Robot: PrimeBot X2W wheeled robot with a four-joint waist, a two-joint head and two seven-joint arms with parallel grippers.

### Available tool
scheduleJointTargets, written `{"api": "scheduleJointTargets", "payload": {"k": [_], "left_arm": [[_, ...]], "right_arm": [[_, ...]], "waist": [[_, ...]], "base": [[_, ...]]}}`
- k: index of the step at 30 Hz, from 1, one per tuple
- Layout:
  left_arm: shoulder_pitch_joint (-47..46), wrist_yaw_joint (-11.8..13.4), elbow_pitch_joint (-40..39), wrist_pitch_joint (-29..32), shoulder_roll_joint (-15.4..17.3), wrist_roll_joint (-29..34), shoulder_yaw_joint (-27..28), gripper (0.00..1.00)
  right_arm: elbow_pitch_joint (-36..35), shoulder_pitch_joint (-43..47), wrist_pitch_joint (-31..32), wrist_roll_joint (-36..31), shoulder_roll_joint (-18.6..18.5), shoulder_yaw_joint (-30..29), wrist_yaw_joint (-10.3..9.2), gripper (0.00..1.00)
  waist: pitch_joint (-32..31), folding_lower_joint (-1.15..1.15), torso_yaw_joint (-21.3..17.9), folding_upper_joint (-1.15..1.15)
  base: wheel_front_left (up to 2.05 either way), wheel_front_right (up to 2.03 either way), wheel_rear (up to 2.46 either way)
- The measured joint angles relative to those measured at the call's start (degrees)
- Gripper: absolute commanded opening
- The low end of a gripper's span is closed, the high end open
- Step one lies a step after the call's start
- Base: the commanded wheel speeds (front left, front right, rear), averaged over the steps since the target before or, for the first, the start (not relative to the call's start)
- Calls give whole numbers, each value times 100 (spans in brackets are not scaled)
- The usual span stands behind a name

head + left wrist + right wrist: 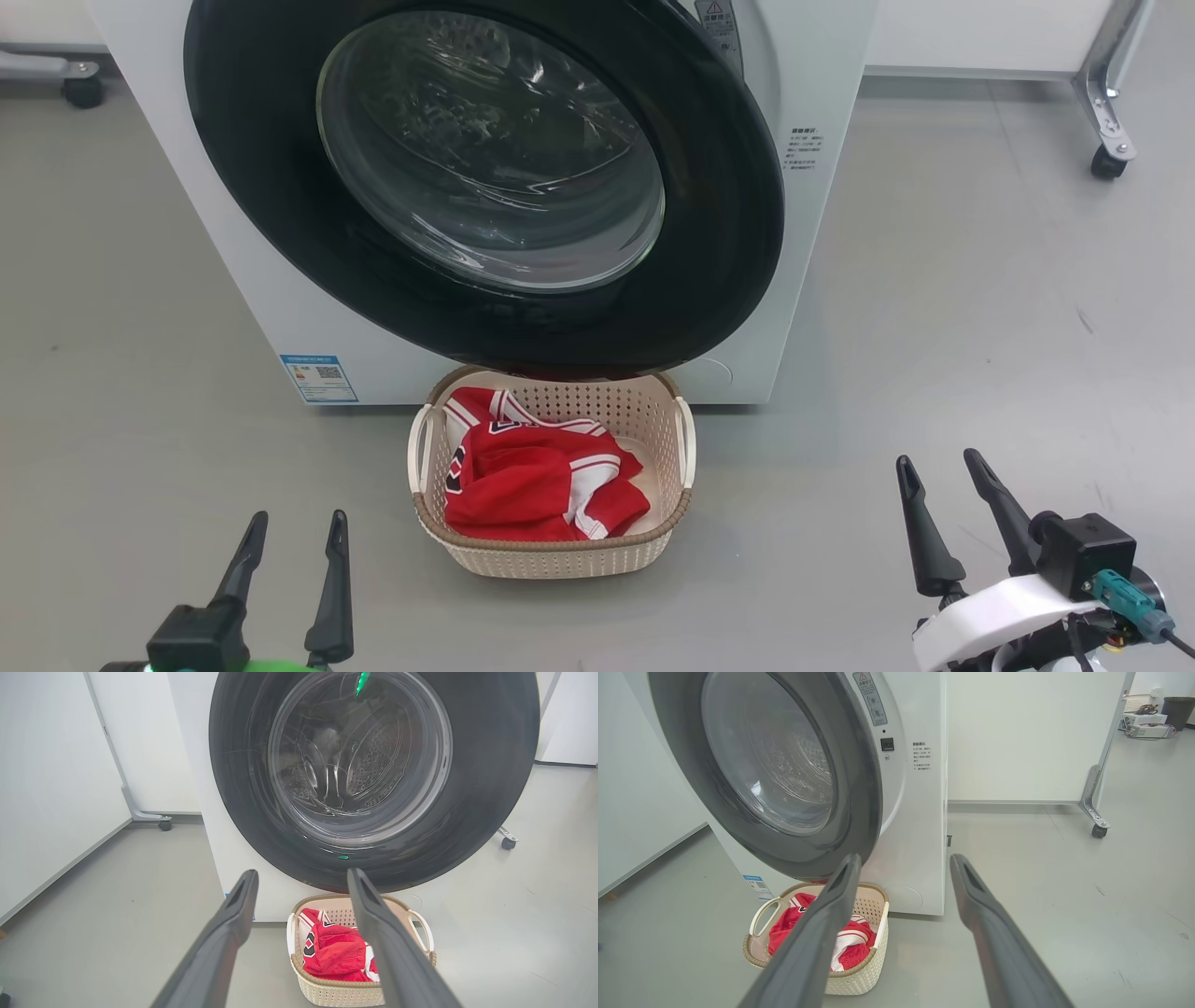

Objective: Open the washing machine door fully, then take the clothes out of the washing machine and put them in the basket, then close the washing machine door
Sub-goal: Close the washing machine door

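Both empty and wide, my left claw (pixel 299 515) and right claw (pixel 937 457) may push the door (pixel 485 187) too weakly, leaving it unlatched.

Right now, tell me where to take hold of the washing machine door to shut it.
Take the washing machine door by its right rim, coming from the right with the open right gripper. That edge stands off the washing machine; the bulging glass gives no grip.
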Motion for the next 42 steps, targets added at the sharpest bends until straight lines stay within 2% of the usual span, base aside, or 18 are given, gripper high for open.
{"api": "scheduleJointTargets", "payload": {"k": [1, 2, 4, 5, 13, 19, 28, 33, 35, 42], "left_arm": [[0, 0, -2, 0, -21, 0, 7, 100], [0, 0, -5, 0, -37, 0, 14, 100], [0, 0, -10, 2, -64, 22, 14, 100], [-1, 0, -16, 22, -69, 53, 10, 100], [-1, 0, -43, 44, -126, 197, 52, 100], [-10, 0, -122, 75, -193, 259, -32, 100], [-149, 0, -135, 90, -271, 342, -143, 100], [-204, 0, -133, 100, -276, 360, -159, 100], [-293, 0, -135, 100, -290, 408, -191, 100], [-569, 0, -191, 99, -388, 410, -325, 100]], "right_arm": [[-3, 0, 7, 0, -1, -1, -4, 100], [-8, 0, 15, 0, -2, -1, -12, 87], [-11, 2, 21, 1, -5, -11, -15, 17], [-20, 9, 22, 11, -5, -27, -14, 0], [-62, 9, 80, 20, -21, -34, -8, 0], [-145, -160, 168, 9, -180, -34, 51, 0], [-216, -1206, 398, -104, -325, 131, 338, 0], [-198, -1727, 578, -144, -307, 294, 471, 0], [-152, -2130, 740, -69, -189, 359, 556, 0], [207, -2898, 1149, 97, -48, 477, 619, 0]], "waist": [[11, 0, 3, 0], [21, 0, 5, 0], [36, 0, 10, 0], [46, 0, 15, 0], [95, 0, 46, 0], [172, 0, 88, 0], [375, 0, 250, 0], [473, 0, 342, 0], [560, 0, 417, 0], [800, 0, 611, 0]], "base": [[0, 0, 0], [0, 0, 0], [0, 0, 0], [0, 0, 0], [0, 0, 0], [0, 0, 0], [0, 0, 0], [0, 0, 0], [0, 0, 0], [0, 0, 0]]}}
